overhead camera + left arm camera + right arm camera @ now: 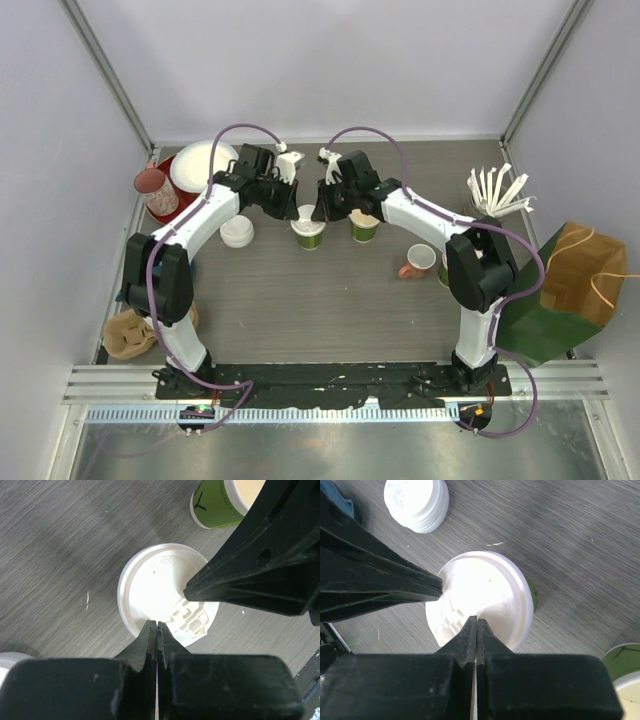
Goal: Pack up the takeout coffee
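Over a white-lidded green cup (pixel 487 587), the right hand (pixel 476 624), fingers together, the left hand (pixel 439 586) alongside, a lid stack (pixel 417 502) beyond.

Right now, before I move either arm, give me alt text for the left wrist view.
A round white lid fills the middle of the grey table, seen from above. The left gripper, fingers shut, points at its lower edge, and the right gripper, also shut, reaches in from the right over the lid. An open green cup stands at top right.
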`<state>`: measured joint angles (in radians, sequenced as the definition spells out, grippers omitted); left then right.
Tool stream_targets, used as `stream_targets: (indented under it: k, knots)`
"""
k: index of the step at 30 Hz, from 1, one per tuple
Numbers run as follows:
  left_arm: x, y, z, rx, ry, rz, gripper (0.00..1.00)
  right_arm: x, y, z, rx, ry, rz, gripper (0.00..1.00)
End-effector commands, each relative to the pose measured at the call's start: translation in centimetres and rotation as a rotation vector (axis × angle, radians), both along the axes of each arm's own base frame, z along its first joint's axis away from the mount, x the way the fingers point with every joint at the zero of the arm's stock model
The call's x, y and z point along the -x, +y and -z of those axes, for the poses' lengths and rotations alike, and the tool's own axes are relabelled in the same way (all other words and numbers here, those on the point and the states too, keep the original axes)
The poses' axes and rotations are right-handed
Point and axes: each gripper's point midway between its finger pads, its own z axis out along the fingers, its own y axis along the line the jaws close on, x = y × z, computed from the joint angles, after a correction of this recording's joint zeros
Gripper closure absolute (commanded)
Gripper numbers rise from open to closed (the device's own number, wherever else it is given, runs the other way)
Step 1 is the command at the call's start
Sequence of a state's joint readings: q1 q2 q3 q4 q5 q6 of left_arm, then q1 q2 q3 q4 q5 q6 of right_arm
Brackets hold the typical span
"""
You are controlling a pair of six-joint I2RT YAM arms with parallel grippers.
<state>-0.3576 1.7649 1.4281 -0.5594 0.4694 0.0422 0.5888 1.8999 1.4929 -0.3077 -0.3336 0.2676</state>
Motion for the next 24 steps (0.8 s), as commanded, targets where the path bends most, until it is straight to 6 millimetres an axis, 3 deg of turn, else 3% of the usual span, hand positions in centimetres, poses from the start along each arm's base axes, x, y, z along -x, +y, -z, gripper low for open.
stream_targets:
  k: [1,5,13,14,16,17,19,20,23,24]
  knots:
    - [0.3,1.1,2.9,-0.073,0.027,0.0,1.0,0.1,-0.6,1.0,0.016,-0.002,0.012,0.99]
    - [0.5,0.8,1.4,-0.043,0.001,0.012,1.0,-0.2,-0.7,-1.3,0.004,-0.045,0.016,0.99]
    - [0.7,-0.6,-5.3,0.064,-0.072,0.049,1.0,-1.4,1.0,-7.0,-0.038,-0.144,-0.064,0.97]
    - [0.5,-0.7,-6.2,0.075,-0.085,0.05,1.0,-1.3,1.1,-7.4,-0.036,-0.152,-0.075,0.87]
    - [0.4,-0.4,-7.2,0.085,-0.096,0.036,1.0,-1.5,1.5,-8.8,-0.038,-0.203,-0.114,0.79]
    - [0.2,-0.2,-7.8,0.089,-0.101,0.027,1.0,-1.3,1.8,-9.3,-0.037,-0.228,-0.135,0.7]
    - [-0.3,0.9,-8.4,0.099,-0.098,-0.007,0.94,-1.0,2.1,-10.3,-0.016,-0.309,-0.196,0.62]
    - [-0.4,1.4,-8.8,0.103,-0.097,-0.024,0.89,-0.3,2.7,-10.4,-0.003,-0.328,-0.222,0.55]
    - [-1.3,3.7,-8.6,0.094,-0.089,-0.096,0.77,0.5,3.1,-10.1,0.073,-0.461,-0.319,0.47]
    - [-1.7,4.7,-8.2,0.078,-0.088,-0.128,0.73,1.3,3.5,-9.0,0.093,-0.471,-0.353,0.46]
